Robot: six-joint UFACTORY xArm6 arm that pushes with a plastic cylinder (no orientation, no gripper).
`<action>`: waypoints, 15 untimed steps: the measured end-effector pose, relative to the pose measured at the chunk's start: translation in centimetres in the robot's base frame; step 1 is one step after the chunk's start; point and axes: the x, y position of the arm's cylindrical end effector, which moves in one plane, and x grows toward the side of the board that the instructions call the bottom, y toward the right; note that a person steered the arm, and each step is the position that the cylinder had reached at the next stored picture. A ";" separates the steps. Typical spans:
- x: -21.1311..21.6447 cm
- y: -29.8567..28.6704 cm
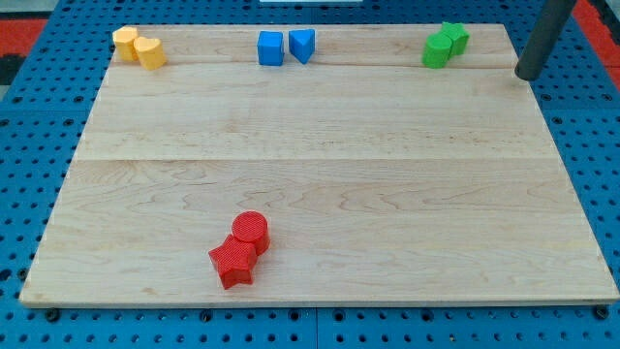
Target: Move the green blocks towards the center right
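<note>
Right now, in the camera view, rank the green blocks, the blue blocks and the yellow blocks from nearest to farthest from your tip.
From my tip, at the view's top right edge:
1. green blocks, just to its left, top right.
2. blue blocks, top centre.
3. yellow blocks, top left corner.

Green blocks (445, 45) left of my tip (528, 76)

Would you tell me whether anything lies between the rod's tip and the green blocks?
Nothing does. In the camera view, only bare wooden board separates my tip, at the board's right edge, from the two touching green blocks to its left.
</note>
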 end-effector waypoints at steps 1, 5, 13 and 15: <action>0.0 0.4; -3.7 2.3; 0.9 -20.1; 7.3 -15.9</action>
